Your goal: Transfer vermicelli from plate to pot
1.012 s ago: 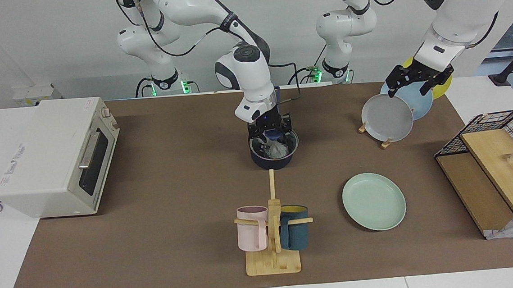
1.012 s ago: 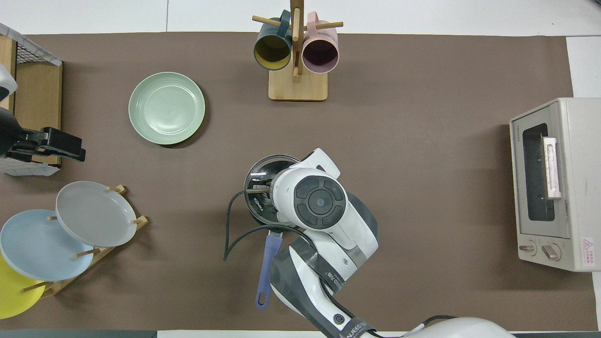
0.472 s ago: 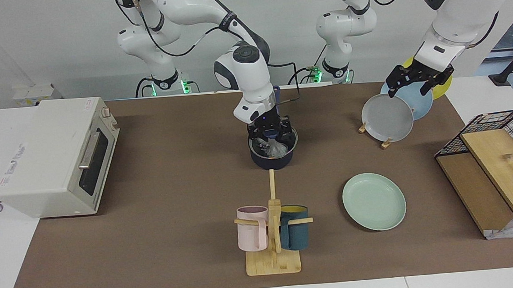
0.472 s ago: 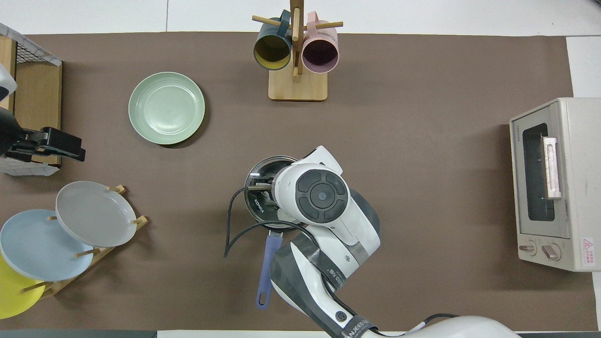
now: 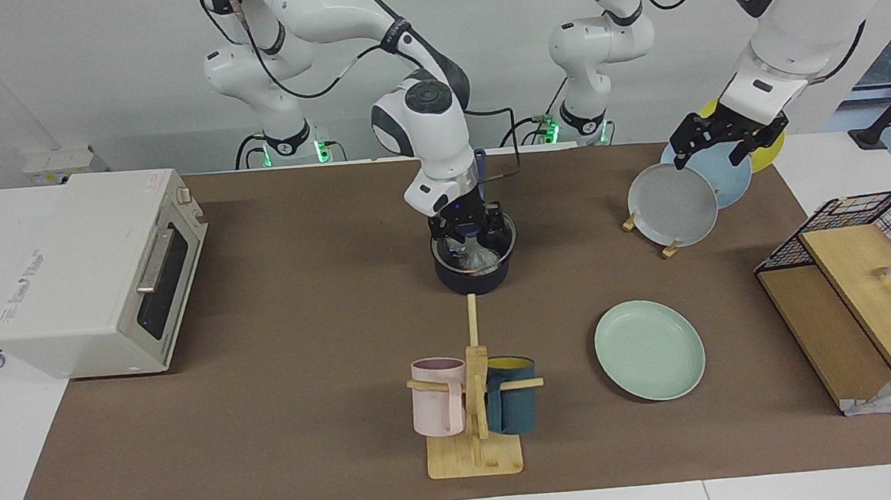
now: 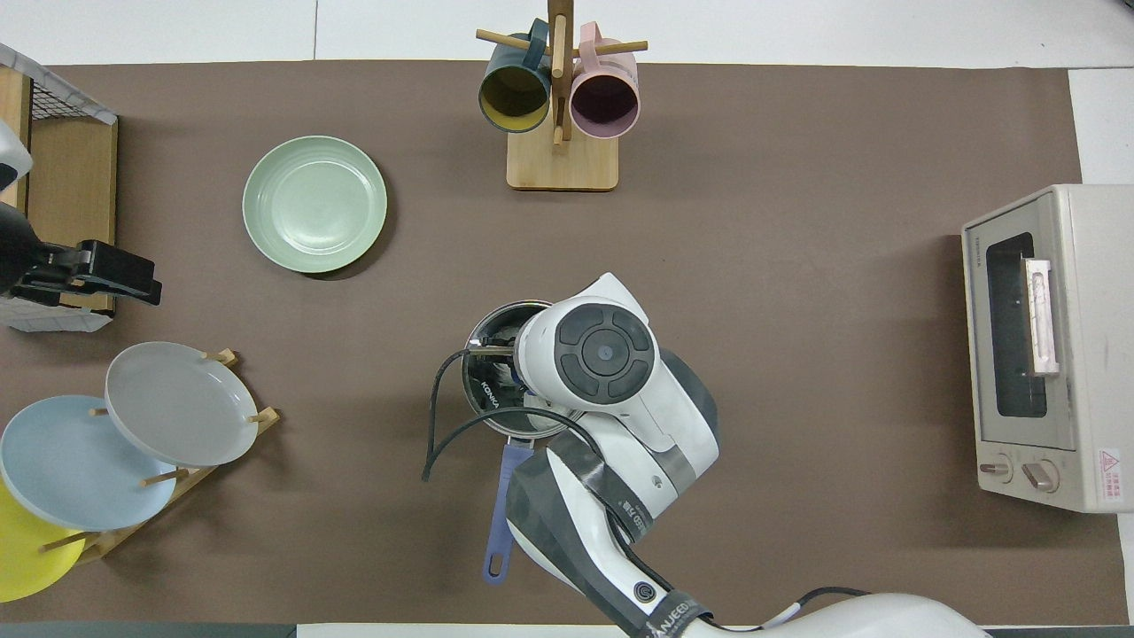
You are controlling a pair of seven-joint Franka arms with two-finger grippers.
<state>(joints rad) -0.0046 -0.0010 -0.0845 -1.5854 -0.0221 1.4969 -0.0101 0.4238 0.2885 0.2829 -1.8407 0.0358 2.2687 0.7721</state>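
Your right claw (image 5: 470, 231) hangs at the rim of the dark saucepan (image 5: 472, 278), near the middle of the brown surface (image 5: 302, 330), and a clear glass lid lies on the pot directly beneath the fingertips. The fingers stand part open around the lid's knob, so the claw looks released rather than clenched, though you cannot tell whether a tip touches the knob. The right arm reaches in from its base and bends down so its wrist points steeply at the pot. In the overhead view that wrist covers most of the pot (image 6: 496, 372), leaving only part of the rim and the blue handle (image 6: 502, 505), which points toward the robots. The mint-green plate (image 5: 649, 349) sits bare, farther from the robots than the pot and toward the left arm's end. Your left arm waits, its claw (image 5: 724, 139) held near the wooden rack of plates (image 5: 670, 207); you cannot tell how its fingers stand. A mug stand (image 5: 472, 405) and a toaster oven (image 5: 94, 271) also rest on the surface.
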